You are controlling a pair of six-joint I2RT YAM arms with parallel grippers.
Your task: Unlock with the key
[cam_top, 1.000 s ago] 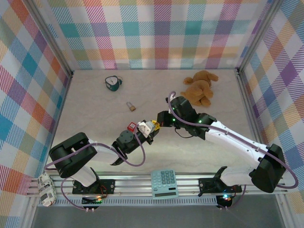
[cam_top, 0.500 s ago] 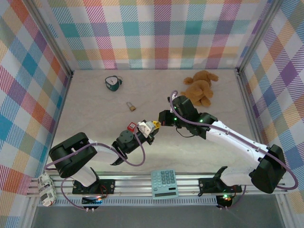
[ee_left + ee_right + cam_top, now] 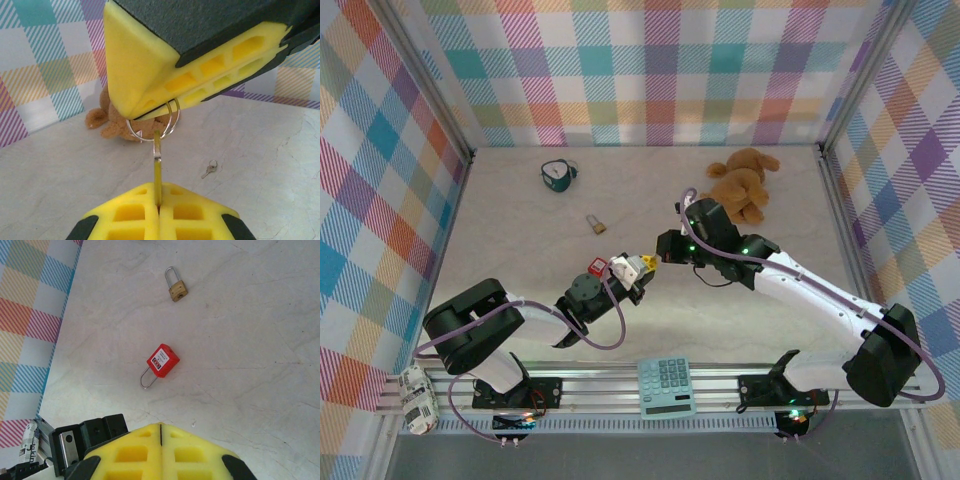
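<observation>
The key (image 3: 157, 167) stands edge-on between both grippers, above the table. My left gripper (image 3: 159, 202) is shut on its thin blade. The key's wire ring (image 3: 136, 134) runs into the closed yellow fingers (image 3: 200, 70) of my right gripper (image 3: 150, 114), which comes in from above. In the top view the left gripper (image 3: 638, 268) and the right gripper (image 3: 661, 257) meet tip to tip at mid-table. The red padlock (image 3: 161, 362) lies flat just left of them, also seen as the red padlock (image 3: 595, 266). My right gripper (image 3: 161, 427) shows its jaws pressed together.
A brass padlock (image 3: 594, 224) lies further back, a second small key (image 3: 210, 169) lies on the table, a teddy bear (image 3: 740, 185) sits at the back right, and a teal object (image 3: 557, 175) at the back left. A calculator (image 3: 666, 386) rests on the front rail.
The right arm's wrist has shifted slightly back and right. Both grippers stay together at the key, and the left arm has not moved.
</observation>
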